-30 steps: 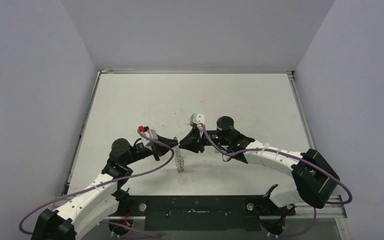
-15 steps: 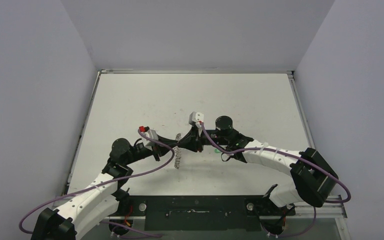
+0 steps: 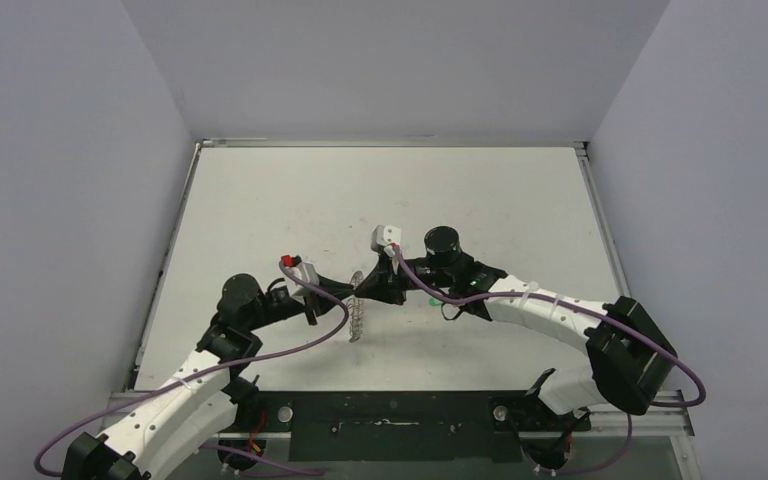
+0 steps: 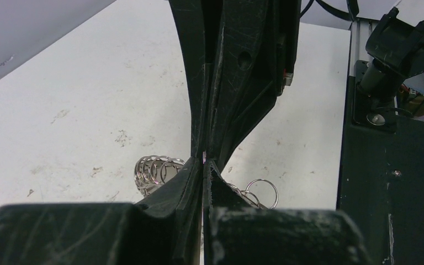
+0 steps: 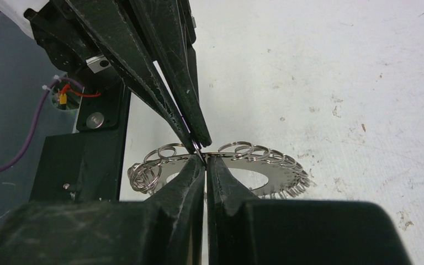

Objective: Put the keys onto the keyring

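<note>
The keyring, a silvery ring fringed with small wire loops, hangs on edge above the white table between my two grippers. My left gripper and right gripper meet tip to tip at its upper rim. In the left wrist view my left gripper is shut, with keyring loops on either side. In the right wrist view my right gripper is shut on the keyring rim, and the left fingers pinch the same spot. The keys with the green tag are mostly hidden.
The white table is scuffed and has a raised rim at the back and sides. A black mounting rail with the arm bases runs along the near edge. Purple cables loop from both wrists.
Both grippers have shifted slightly toward each other, and the keyring still hangs between them. The left stays shut, and the right has just closed.
</note>
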Action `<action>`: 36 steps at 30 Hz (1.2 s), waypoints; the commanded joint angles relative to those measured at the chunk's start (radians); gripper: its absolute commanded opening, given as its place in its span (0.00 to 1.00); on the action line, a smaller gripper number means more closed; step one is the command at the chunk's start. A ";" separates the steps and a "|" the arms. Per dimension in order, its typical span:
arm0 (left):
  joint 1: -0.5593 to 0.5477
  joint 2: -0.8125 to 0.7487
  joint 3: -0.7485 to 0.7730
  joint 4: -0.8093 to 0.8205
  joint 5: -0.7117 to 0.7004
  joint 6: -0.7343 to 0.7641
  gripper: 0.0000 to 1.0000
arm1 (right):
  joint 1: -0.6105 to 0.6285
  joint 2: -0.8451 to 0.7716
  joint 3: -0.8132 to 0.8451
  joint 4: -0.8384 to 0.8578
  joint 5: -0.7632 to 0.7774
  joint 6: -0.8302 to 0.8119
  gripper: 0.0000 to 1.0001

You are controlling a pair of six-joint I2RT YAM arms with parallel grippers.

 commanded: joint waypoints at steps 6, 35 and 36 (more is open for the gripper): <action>-0.011 -0.014 0.115 -0.190 0.028 0.139 0.02 | 0.013 -0.080 0.110 -0.175 -0.023 -0.107 0.00; -0.015 0.079 0.127 -0.107 0.046 0.100 0.00 | 0.031 -0.047 0.135 -0.208 -0.016 -0.104 0.00; -0.015 0.075 0.124 -0.108 0.038 0.097 0.00 | 0.030 -0.045 0.137 -0.212 -0.016 -0.105 0.00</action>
